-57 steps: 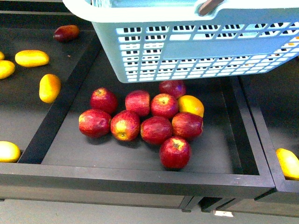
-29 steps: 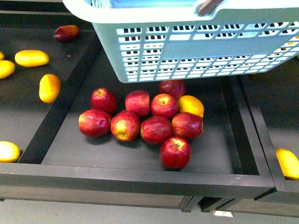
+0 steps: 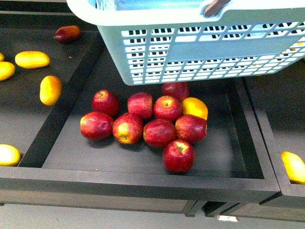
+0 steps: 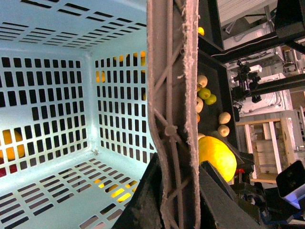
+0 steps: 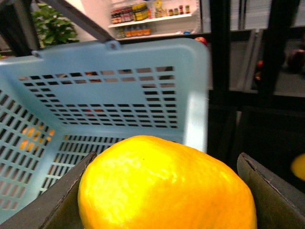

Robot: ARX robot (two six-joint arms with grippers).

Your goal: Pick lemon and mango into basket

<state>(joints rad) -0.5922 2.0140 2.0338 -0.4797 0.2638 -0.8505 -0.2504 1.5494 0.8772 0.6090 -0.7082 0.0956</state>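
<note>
The pale turquoise basket [image 3: 200, 47] hangs in the air above the tray of apples. Its inside [image 4: 57, 95] holds no fruit; yellow fruit below shows through the slots. My left gripper [image 4: 177, 191] is shut on the grey-brown basket handle [image 4: 172, 95]. My right gripper [image 5: 164, 191] is shut on the lemon [image 5: 162, 176], held just outside the basket's rim [image 5: 109, 52]. The lemon also shows beside the handle in the left wrist view [image 4: 217, 157]. A yellow-orange mango [image 3: 50, 89] lies in the left tray. Neither gripper shows in the front view.
Several red apples [image 3: 159, 132] and one yellow-orange fruit [image 3: 195, 107] fill the middle black tray [image 3: 143, 183]. More elongated yellow fruits [image 3: 32, 59] and a dark red one [image 3: 67, 33] lie in the left tray. Another yellow fruit [image 3: 294, 167] lies in the right tray.
The basket has shifted slightly to the right in the front view. The fruit in the trays has not moved.
</note>
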